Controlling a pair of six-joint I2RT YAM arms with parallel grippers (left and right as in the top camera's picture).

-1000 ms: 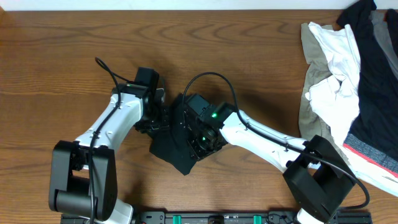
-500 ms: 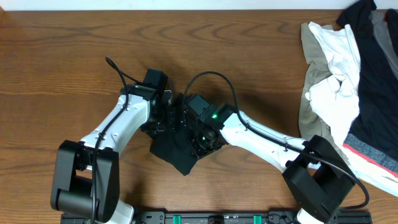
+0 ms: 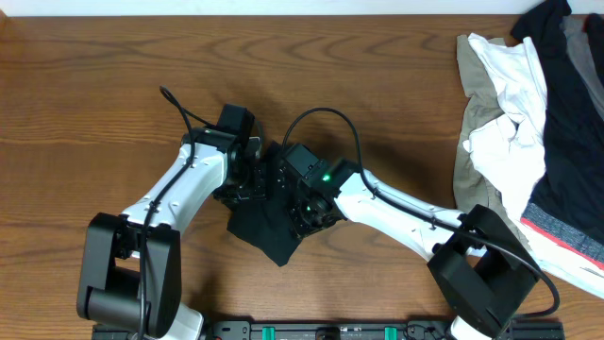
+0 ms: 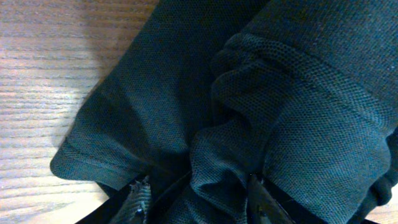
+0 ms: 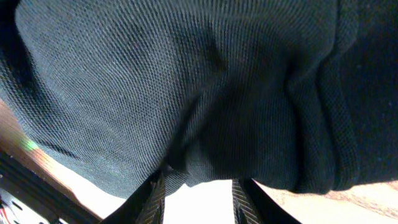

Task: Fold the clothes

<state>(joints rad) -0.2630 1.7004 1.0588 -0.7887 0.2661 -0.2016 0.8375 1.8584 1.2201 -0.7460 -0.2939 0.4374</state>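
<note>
left gripper (image 4: 196, 199) is clamped half-shut on a bunched fold of the black polo shirt (image 3: 269, 236), which lies crumpled directly under both grippers; whether the right gripper (image 5: 198, 188) holds cloth cannot be told.

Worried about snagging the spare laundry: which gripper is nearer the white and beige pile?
Right. The right gripper sits on the black polo shirt, closer to the pile; the left gripper is beyond it, farther left.

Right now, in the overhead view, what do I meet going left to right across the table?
left arm's base → black polo shirt → white and beige garments → black garment with a striped band
</note>
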